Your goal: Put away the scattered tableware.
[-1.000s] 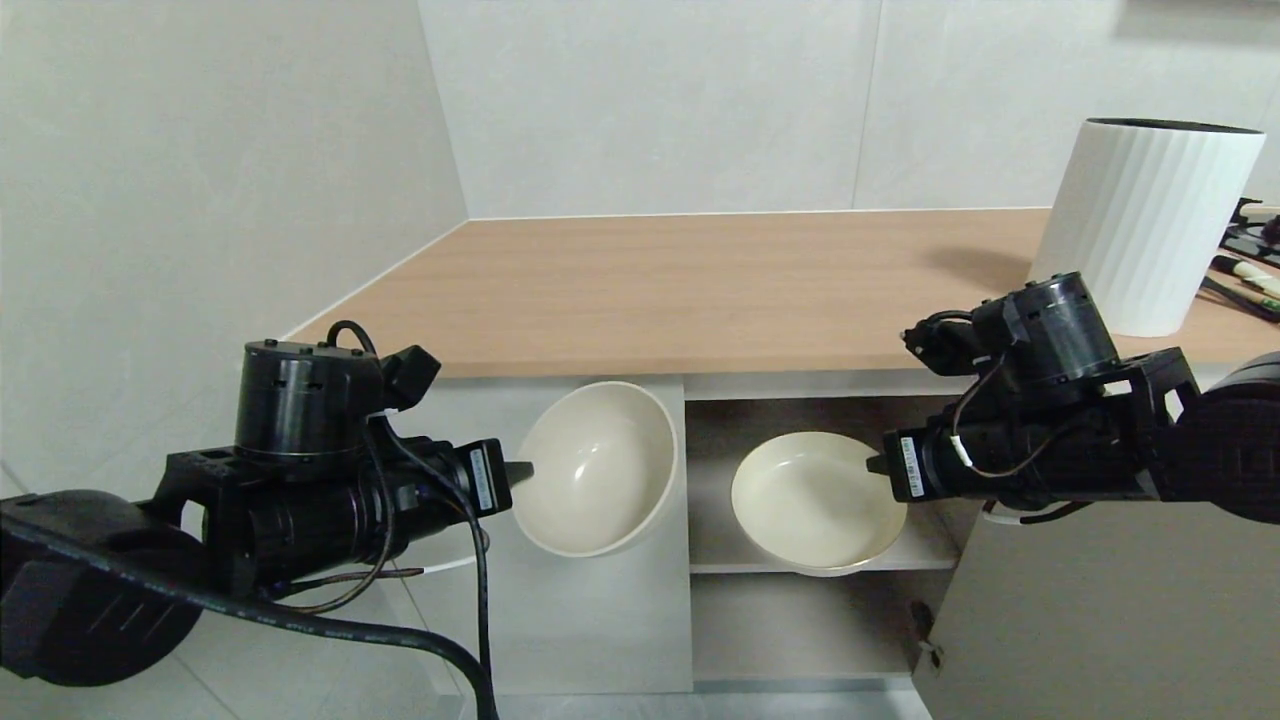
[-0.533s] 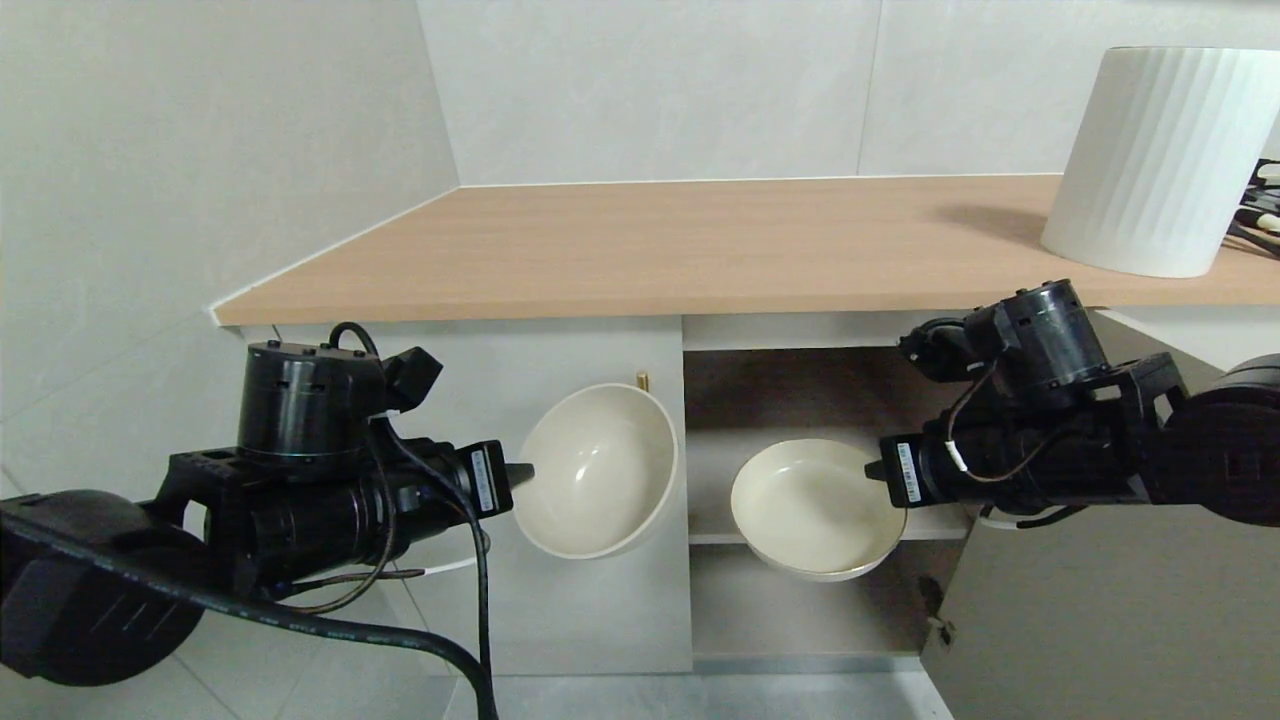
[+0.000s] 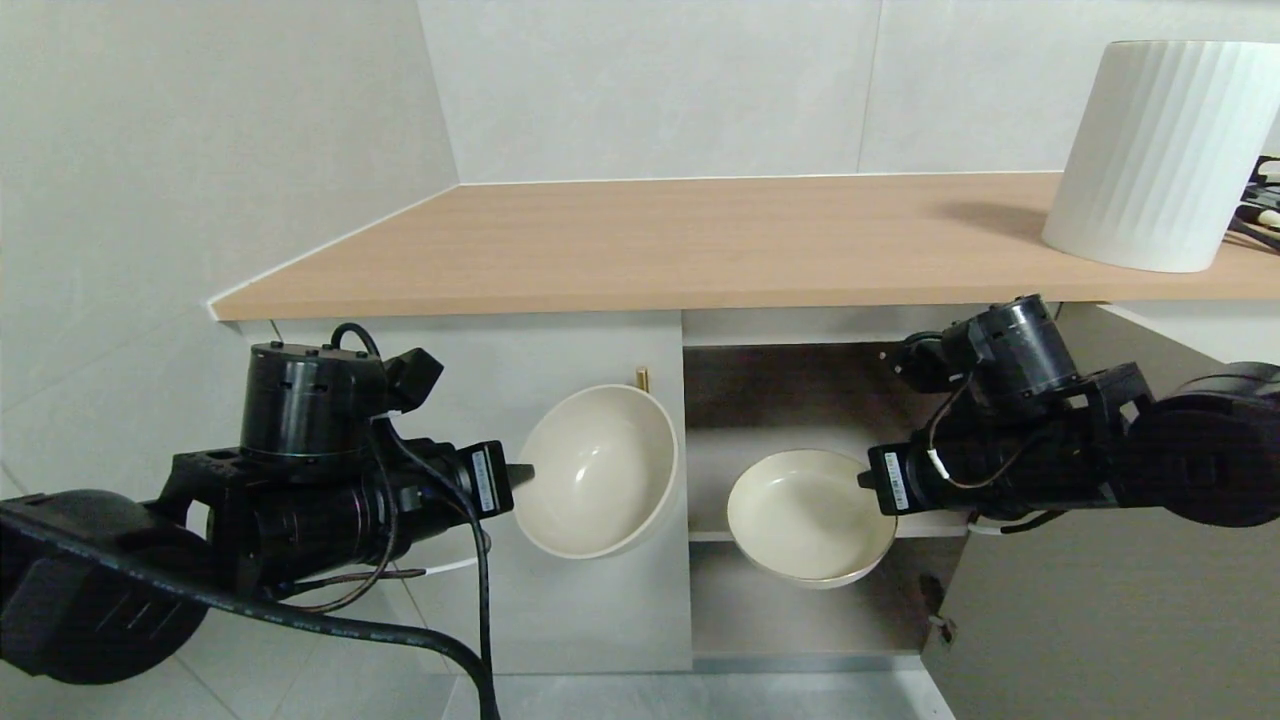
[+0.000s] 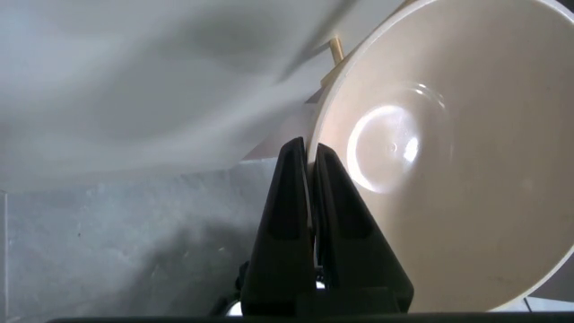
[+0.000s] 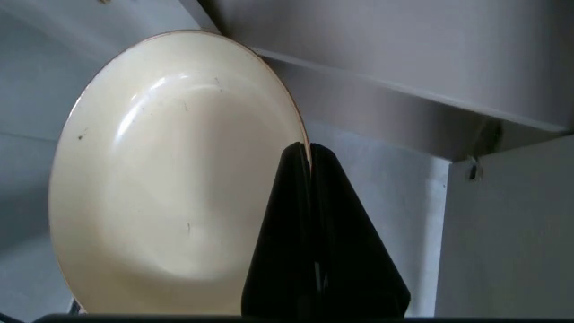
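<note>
- The open cabinet [image 3: 790, 385] lies just beyond the right gripper [image 3: 866, 478], which is clamped on the rim of the shallow bowl [image 3: 805, 515]. I'd level it, then slide it onto the shelf [image 3: 706, 490].
- The left gripper [image 3: 524, 468] is pinched on the tilted deep bowl [image 3: 600, 470], right by the shut door [image 3: 600, 620], so keep it clear.
- Much of the shelf hides behind the shallow bowl.

Count it off: two cream bowls, one deep bowl [image 3: 598, 470] and one shallow bowl [image 3: 810, 515]. Two grippers, left gripper [image 3: 522, 469] and right gripper [image 3: 866, 479], one bowl apiece. One ribbed white bin [image 3: 1160, 155] on the one counter [image 3: 700, 240]. One brass knob [image 3: 642, 379], one closed door [image 3: 600, 610], one open cupboard [image 3: 790, 390], one shelf [image 3: 708, 505]. Utensils [image 3: 1262, 205] at the edge, too cut off to count.
</note>
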### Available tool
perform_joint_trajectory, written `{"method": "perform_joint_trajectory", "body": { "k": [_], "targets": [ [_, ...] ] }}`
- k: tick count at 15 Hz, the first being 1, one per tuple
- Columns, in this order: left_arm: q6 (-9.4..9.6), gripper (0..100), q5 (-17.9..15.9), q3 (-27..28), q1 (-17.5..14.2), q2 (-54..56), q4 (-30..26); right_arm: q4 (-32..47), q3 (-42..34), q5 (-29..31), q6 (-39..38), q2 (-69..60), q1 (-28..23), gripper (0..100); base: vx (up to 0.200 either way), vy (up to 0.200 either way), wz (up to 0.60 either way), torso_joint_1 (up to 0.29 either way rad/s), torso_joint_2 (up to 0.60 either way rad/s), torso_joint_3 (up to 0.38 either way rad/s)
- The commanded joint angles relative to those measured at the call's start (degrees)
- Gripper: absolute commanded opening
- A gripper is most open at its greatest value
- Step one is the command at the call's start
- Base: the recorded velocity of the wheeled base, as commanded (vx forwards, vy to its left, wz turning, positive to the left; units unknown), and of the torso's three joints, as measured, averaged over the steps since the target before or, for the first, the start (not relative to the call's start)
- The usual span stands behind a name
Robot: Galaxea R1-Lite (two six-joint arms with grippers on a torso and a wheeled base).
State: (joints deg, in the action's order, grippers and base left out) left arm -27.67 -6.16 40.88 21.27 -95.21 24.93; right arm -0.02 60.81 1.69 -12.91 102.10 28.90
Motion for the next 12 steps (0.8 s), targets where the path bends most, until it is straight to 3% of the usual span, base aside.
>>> {"method": "perform_joint_trajectory", "body": {
  "k": [1,8,12],
  "targets": [
    [-0.01,0,0.0,0.0,0.0,-0.2,0.0,0.0,0.7,0.1,0.0,4.3,0.0,0,0.000,0.000,0.00,0.000,0.00,0.000],
    [-0.01,0,0.0,0.0,0.0,-0.4,0.0,-0.2,8.4,0.0,-0.9,21.7,-2.3,0,0.000,0.000,0.00,0.000,0.00,0.000],
    [-0.01,0,0.0,0.0,0.0,-0.7,0.0,-12.1,9.6,0.2,-4.0,30.4,-6.2,0,0.000,0.000,0.00,0.000,0.00,0.000]
  ]
}}
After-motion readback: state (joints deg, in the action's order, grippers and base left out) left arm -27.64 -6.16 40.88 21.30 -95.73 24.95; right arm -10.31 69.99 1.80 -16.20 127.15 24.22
